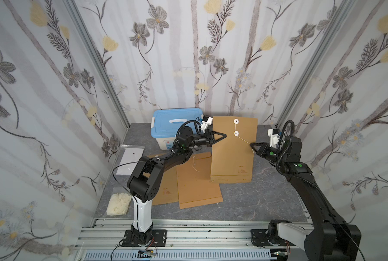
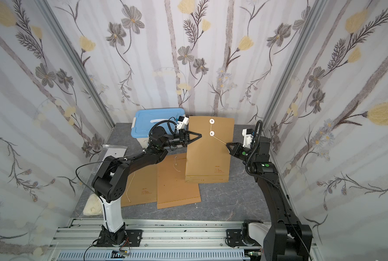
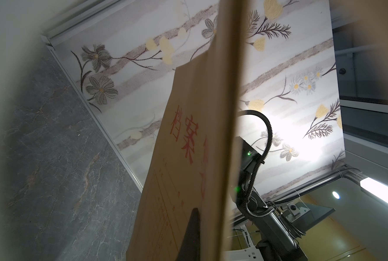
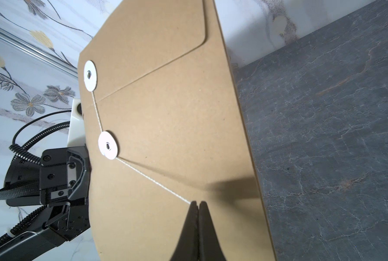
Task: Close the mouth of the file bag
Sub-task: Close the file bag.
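The kraft file bag is held upright above the counter, its side edge clamped in the closed left hand. The flap is folded down. The closed right hand pinches the string, taut from the lower disc. Further winding between the discs likely remains.

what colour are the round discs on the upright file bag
White discs, clearest in the right wrist view.
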You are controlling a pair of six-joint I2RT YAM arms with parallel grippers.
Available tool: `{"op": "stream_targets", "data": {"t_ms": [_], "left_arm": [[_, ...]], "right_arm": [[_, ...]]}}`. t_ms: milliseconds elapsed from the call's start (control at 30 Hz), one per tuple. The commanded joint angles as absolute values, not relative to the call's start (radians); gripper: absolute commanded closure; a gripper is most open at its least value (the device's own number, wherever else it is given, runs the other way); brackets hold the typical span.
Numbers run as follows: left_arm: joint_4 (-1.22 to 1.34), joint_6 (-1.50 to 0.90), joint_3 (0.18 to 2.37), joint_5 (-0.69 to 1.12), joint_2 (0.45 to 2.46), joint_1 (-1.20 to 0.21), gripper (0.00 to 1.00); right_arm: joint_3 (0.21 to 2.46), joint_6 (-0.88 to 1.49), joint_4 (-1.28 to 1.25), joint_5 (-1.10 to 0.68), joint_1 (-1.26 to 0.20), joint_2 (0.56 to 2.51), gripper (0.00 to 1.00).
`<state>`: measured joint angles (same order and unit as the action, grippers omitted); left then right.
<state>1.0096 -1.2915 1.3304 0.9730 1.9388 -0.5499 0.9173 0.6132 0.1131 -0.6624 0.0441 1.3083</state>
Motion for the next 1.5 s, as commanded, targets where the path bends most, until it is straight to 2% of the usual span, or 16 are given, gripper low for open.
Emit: {"op": "stream_targets", "data": {"t_ms": [0, 267, 567, 1033, 1467], "left_arm": [[0.96, -1.224, 1.323, 1.004, 1.9, -0.561, 1.0], [0.785, -1.068, 1.297, 1.012, 1.832, -0.591, 1.0], [0.719, -0.996, 1.287, 1.023, 1.809, -0.594, 1.0], [0.764, -0.999, 1.29, 1.05, 1.823, -0.599, 1.0], [0.65, -0.94, 1.353, 1.039, 1.87, -0.624, 1.0]], "right_arm": [[0.927, 0.6, 0.111, -0.666, 0.049, 1.301, 1.0], [1.029, 0.568, 0.171, -0.655, 0.063, 1.318, 1.0], [1.094, 0.567, 0.183, -0.651, 0.073, 1.338, 1.0], [1.18, 0.538, 0.226, -0.629, 0.072, 1.393, 1.0], [1.241, 0.593, 0.215, -0.595, -0.004, 1.395, 1.0]]}}
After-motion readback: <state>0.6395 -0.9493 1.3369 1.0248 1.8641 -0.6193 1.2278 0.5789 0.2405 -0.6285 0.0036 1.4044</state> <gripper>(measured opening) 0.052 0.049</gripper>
